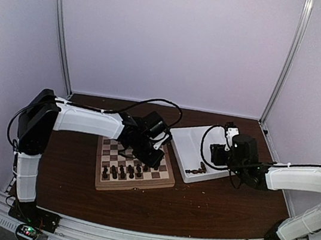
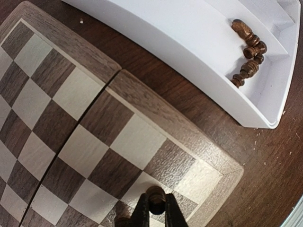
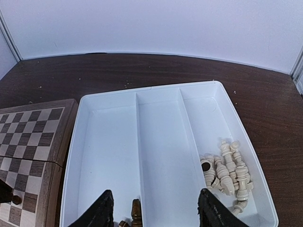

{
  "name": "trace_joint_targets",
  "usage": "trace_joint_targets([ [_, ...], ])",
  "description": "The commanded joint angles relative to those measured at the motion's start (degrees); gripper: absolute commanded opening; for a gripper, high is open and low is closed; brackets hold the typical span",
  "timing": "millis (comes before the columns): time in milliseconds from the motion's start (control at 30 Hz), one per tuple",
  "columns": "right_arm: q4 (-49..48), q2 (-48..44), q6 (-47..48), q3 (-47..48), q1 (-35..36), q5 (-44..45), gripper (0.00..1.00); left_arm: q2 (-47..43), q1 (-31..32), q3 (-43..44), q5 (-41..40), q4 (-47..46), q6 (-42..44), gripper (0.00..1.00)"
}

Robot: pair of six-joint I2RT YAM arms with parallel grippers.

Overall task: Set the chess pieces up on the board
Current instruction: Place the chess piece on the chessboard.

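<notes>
The left gripper (image 2: 155, 204) is clenched on one dark chess piece (image 2: 155, 193) near a corner of the board (image 2: 156, 111). The right gripper (image 3: 156, 210) hangs released over the white tray (image 3: 71, 156) — fingertips in view. More dark pieces (image 1: 122, 172) stand on the board, blurred. Dark wooden table (image 1: 226, 208), pale walls (image 1: 179, 38).

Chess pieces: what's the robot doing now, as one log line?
left gripper: shut on dark chess piece, near board corner | right gripper: open, above white tray
</notes>
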State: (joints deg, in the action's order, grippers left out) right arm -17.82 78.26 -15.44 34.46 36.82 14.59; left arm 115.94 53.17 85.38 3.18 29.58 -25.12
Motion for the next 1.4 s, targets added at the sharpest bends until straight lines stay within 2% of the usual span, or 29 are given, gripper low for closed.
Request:
trace_joint_targets([
  [0,-1.06,0.82,-0.64,1.2,-0.47,-0.57,0.59,-2.39,0.3,-0.66,-1.67,-1.9,1.11,0.04],
  [800,-0.79,1.44,-0.6,1.86,-0.67,-2.56,0.6,-2.58,0.36,-0.75,-2.35,-0.26,1.68,0.08],
  [1033,-0.8,1.46,-0.55,1.89,-0.65,-2.74,0.6,-2.32,0.36,-0.94,-2.0,-0.32,1.47,0.15],
  [1200,-0.8,1.63,-0.55,1.95,-0.66,-2.93,0.6,-2.45,0.28,-0.66,-1.45,-0.23,1.7,0.3],
  [1367,-0.71,1.85,-0.38,2.19,-0.61,-3.4,0.61,-3.34,0.43,-0.14,-0.76,-0.23,1.74,0.33],
])
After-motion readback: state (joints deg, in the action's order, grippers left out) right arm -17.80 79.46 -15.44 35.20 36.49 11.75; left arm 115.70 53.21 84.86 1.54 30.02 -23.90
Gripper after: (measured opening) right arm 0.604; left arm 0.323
